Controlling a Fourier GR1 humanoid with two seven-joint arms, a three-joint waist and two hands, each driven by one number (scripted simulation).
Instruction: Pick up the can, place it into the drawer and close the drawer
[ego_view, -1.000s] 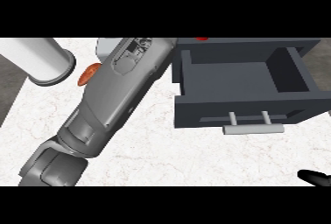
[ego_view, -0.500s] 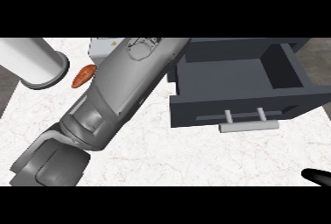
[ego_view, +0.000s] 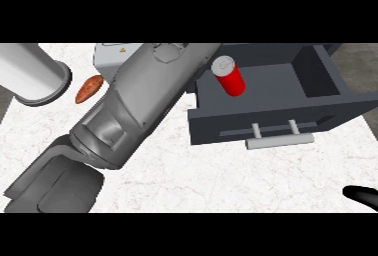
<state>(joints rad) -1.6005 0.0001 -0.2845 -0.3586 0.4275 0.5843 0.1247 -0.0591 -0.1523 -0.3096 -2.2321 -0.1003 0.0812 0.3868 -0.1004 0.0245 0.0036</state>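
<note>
The can (ego_view: 229, 77) is red with a pale top, and it shows over the inside of the open drawer (ego_view: 325, 107), near the drawer's left side and leaning a little. I cannot tell if it rests on the drawer floor or hangs above it. The big grey left arm (ego_view: 140, 107) reaches across the worktop (ego_view: 221, 175) up to that corner, but its robot hand is hidden at the top, so I cannot tell if it holds the can or has let go. The right robot hand (ego_view: 363, 195) only peeks in at the lower right corner, too little to tell its fingers. What could go wrong? The can is close to the drawer's left wall, so it might bump the wall and tip over. If it falls or sticks up, the drawer may not shut. The arm is also close to the drawer's left side, so pushing the handle (ego_view: 278, 141) too soon could jam it. An orange thing (ego_view: 88, 88) and a white tube (ego_view: 33, 72) sit nearby and could get knocked.
</note>
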